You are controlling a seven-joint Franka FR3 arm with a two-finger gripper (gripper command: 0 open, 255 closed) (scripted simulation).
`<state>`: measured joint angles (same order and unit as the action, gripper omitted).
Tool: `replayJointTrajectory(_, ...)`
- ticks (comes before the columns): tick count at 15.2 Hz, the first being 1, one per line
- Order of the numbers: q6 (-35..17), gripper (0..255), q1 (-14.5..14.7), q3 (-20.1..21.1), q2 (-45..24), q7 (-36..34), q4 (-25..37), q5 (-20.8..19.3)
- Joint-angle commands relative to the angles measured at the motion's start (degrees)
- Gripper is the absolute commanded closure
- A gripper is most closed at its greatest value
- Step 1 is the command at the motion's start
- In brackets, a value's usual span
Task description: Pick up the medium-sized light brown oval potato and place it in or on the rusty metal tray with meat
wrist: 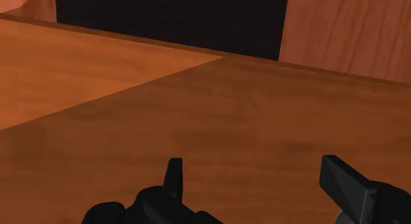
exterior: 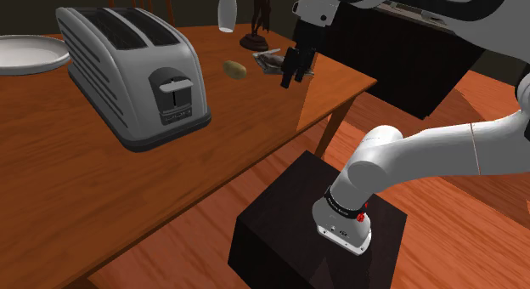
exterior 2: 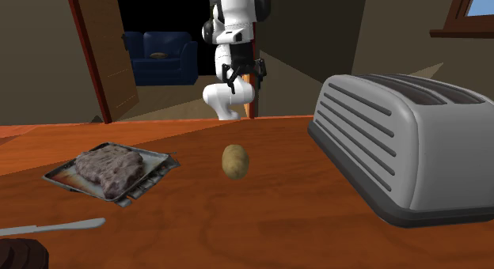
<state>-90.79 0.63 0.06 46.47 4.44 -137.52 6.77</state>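
The light brown oval potato [exterior: 235,70] [exterior 2: 234,161] lies on the wooden table [exterior: 102,185] between the toaster and the tray. The rusty metal tray [exterior: 273,63] [exterior 2: 157,159] holds a slab of meat [exterior 2: 111,166] and sits near the table's corner. My black gripper [exterior: 294,78] [exterior 2: 237,70] [wrist: 257,176] hangs above the table's edge, to the shoulder view's right of the potato and just in front of the tray. Its fingers stand apart, open, with nothing between them. Below them in the wrist view is bare table top.
A large silver toaster [exterior: 136,70] [exterior 2: 412,145] stands on the table. A white plate [exterior: 30,53] lies at the far left, a white bottle [exterior: 226,11] and a dark figurine [exterior: 257,28] at the back. A knife [exterior 2: 51,226] lies near the tray. My stand [exterior: 314,228] is beside the table.
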Motion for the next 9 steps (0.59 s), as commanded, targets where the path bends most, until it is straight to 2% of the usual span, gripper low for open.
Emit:
replayJointTrajectory(1, 0.00, 0, 0.00, 0.00, 0.00, 0.00, 0.00, 0.00)
replayJointTrajectory(9, -10.04, 0, -0.95, -0.97, -16.77, 3.40, 7.46, -3.38)
